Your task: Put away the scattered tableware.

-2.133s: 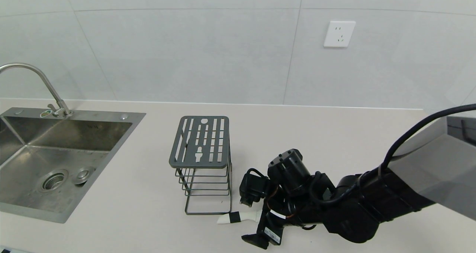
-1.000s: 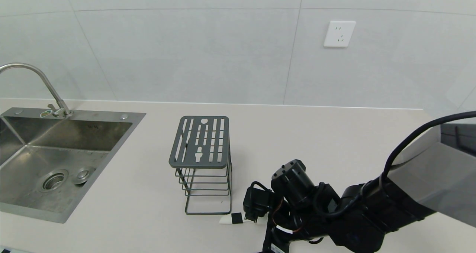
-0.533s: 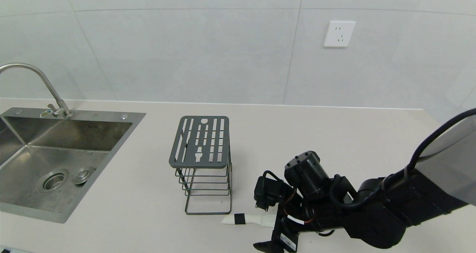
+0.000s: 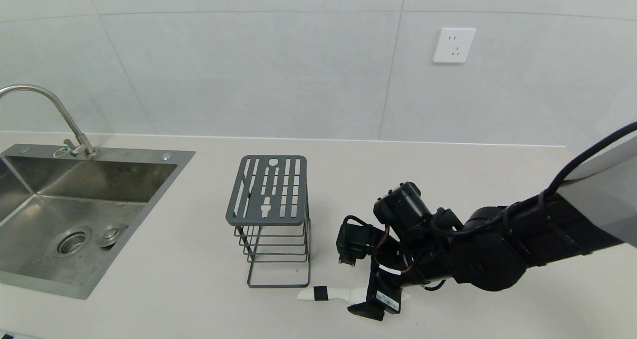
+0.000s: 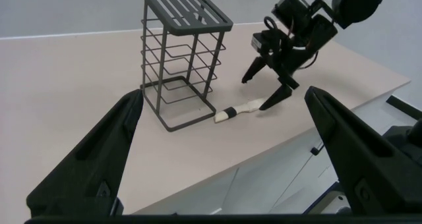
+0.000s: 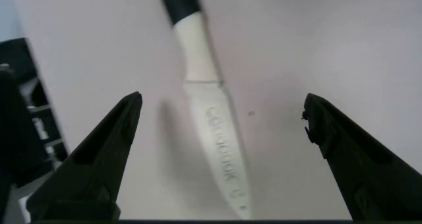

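Note:
A white knife (image 4: 334, 294) with a black band on its handle lies flat on the counter, just in front of the dark wire rack (image 4: 268, 214). My right gripper (image 4: 363, 289) hovers open over the blade end, one finger on each side and neither touching. The right wrist view looks straight down on the knife (image 6: 210, 122), which runs between the spread fingers (image 6: 99, 161). My left gripper (image 5: 224, 165) is open and holds nothing. It sits well back from the rack (image 5: 181, 59), the knife (image 5: 237, 111) and the right gripper (image 5: 262, 89).
A steel sink (image 4: 30, 274) with a faucet (image 4: 50, 110) takes up the counter's left end. The rack's slotted top plate (image 4: 268, 187) faces up. Open counter lies behind and to the right of the rack. The counter's front edge (image 5: 264, 161) runs close to the knife.
The right arm dipped low over the knife, slid right, then rose a little. The knife was nudged slightly to the right and still lies on the counter.

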You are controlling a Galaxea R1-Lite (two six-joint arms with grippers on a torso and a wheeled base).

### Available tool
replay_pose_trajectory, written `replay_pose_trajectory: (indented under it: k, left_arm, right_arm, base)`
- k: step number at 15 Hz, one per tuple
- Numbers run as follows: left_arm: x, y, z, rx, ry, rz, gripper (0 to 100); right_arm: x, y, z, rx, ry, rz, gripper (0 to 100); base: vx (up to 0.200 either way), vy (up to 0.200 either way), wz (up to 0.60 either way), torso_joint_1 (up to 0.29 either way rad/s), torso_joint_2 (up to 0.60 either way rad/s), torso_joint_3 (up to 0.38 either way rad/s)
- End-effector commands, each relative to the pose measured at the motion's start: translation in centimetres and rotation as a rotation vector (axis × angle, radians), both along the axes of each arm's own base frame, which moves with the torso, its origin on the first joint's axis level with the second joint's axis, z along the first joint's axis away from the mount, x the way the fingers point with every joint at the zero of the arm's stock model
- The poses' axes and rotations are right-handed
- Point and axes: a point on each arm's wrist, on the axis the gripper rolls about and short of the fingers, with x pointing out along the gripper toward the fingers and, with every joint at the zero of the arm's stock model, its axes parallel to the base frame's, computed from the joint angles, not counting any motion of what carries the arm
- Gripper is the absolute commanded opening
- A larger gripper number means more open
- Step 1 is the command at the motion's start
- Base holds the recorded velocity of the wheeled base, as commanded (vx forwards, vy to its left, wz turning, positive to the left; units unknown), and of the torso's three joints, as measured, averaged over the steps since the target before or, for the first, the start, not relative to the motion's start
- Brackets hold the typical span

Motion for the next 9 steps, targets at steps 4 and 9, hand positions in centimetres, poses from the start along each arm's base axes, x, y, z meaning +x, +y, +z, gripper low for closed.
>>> replay_pose_trajectory:
  k: [4,9]
  left_arm:
    - [0.0,0.0,0.0,0.0,0.0,0.0,100]
    - [0.0,0.0,0.0,0.0,0.001,0.0,100]
  right_arm:
    - [-0.1,1.2,-2.1,-0.041,0.034,0.023,100]
    - [-0.2,0.7,-2.4,-0.053,0.046,0.018,100]
  base:
    - [0.0,0.0,0.0,0.0,0.0,0.0]
    - [0.0,0.0,0.0,0.0,0.0,0.0]
